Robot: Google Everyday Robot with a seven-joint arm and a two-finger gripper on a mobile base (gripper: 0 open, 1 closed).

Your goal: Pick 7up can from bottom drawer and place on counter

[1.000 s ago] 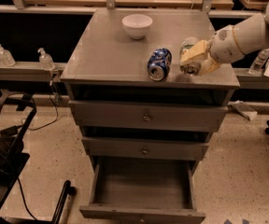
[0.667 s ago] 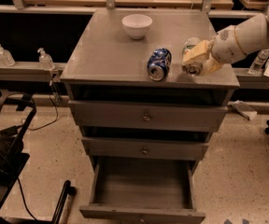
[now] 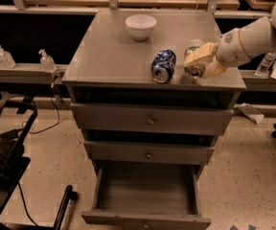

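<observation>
The 7up can (image 3: pixel 193 71) lies tilted on its side at the front right of the counter (image 3: pixel 109 56), its end facing the camera. My gripper (image 3: pixel 199 63) reaches in from the right on the white arm (image 3: pixel 253 37), its pale fingers (image 3: pixel 199 53) open either side of the can. The can touches or hovers just over the counter; I cannot tell which. The bottom drawer (image 3: pixel 104 195) is pulled out below, and its floor is bare.
A blue-and-white soda can (image 3: pixel 162 65) lies just left of the 7up can. A white bowl (image 3: pixel 140 26) stands at the counter's back. The two upper drawers (image 3: pixel 150 120) are closed. Small bottles (image 3: pixel 47 60) sit on the left ledge. A black cart (image 3: pixel 4 152) stands at lower left.
</observation>
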